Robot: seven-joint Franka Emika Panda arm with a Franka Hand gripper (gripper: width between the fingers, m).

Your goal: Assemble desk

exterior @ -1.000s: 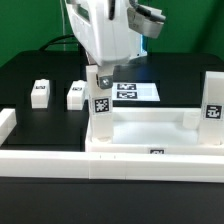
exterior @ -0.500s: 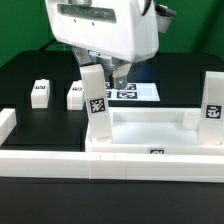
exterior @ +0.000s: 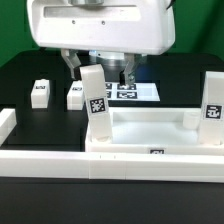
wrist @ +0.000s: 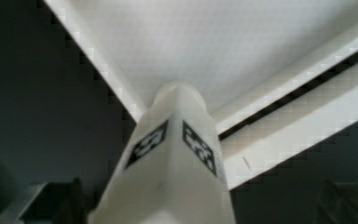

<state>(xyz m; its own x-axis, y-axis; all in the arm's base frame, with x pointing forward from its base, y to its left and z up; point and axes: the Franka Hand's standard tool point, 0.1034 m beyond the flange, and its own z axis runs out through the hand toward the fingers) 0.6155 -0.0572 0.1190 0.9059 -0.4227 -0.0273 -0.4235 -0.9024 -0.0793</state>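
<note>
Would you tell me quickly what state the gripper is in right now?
Gripper: open, holding nothing; its jaws stand apart from the leg between them.

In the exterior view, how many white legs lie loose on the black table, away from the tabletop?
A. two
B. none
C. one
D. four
A: the first loose leg and second loose leg lie at the exterior view's left; the third leg and fourth leg stand at the tabletop.
</note>
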